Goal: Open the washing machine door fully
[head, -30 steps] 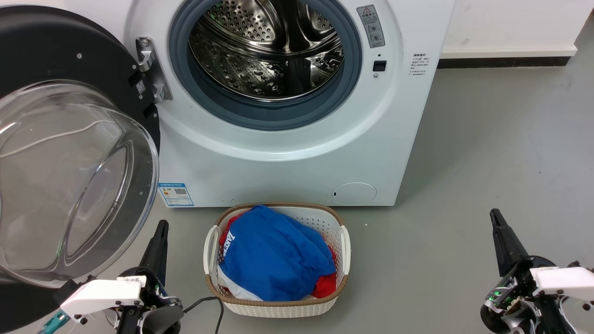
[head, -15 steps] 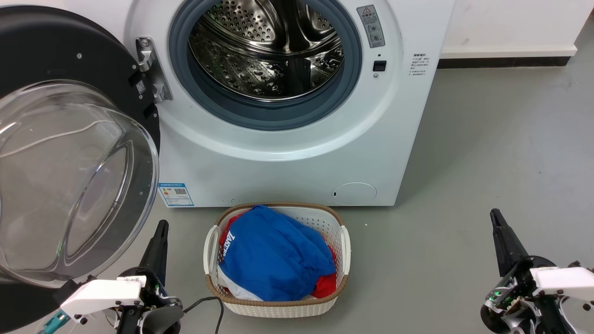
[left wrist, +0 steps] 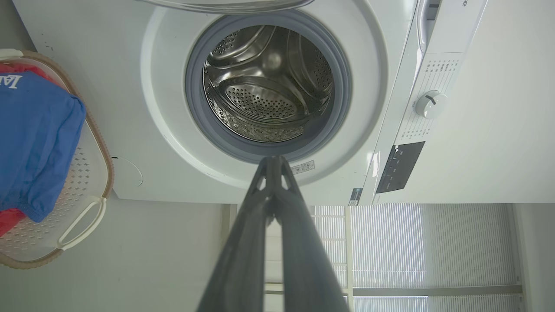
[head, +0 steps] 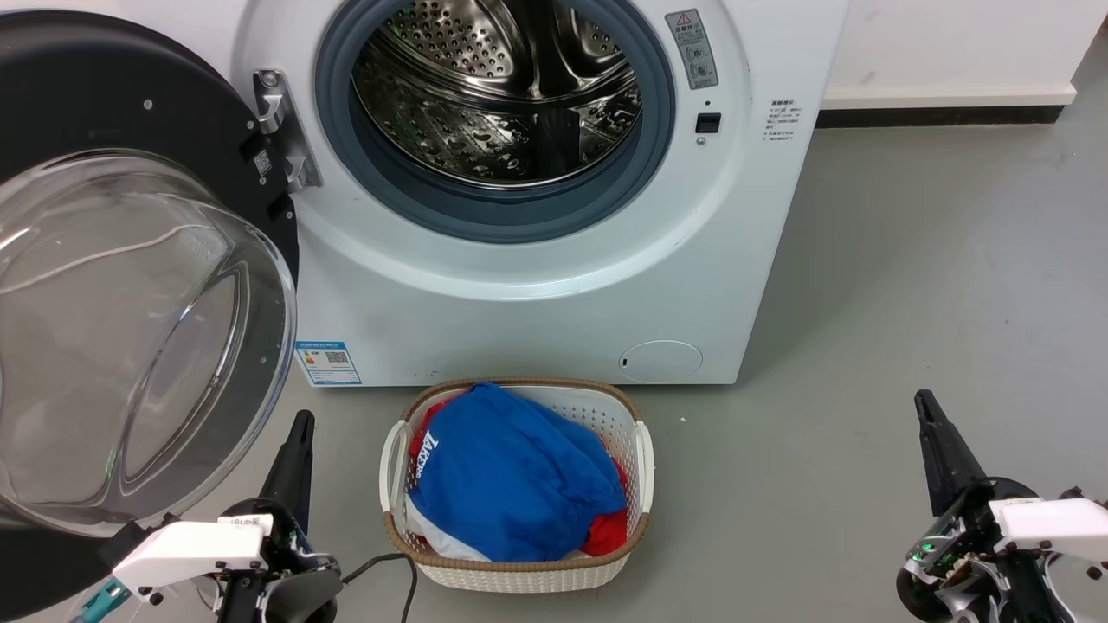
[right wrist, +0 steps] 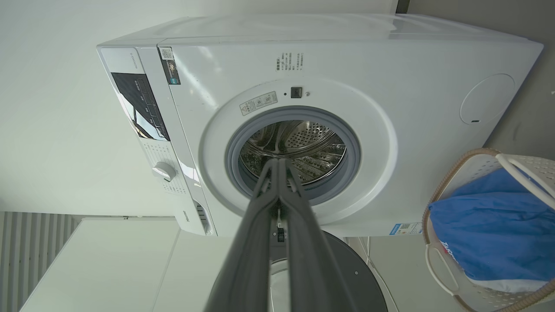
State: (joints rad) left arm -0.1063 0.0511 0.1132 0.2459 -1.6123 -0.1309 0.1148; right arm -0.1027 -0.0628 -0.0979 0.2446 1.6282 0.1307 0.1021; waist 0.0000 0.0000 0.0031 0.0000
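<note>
Hanging wide open on its hinge (head: 281, 130), the washing machine door (head: 138, 285) stands left of the washing machine (head: 537, 311), glass bowl bulging toward the head camera; drum (head: 502, 95) exposed; left gripper (head: 302, 424) and right gripper (head: 924, 402) low, fingers pressed together, empty, pointing at the machine; nothing shifted since the prior frames

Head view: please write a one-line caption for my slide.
Washing machine door stands open at left, laundry basket before the washing machine, left end effector and right end effector shut.
</note>
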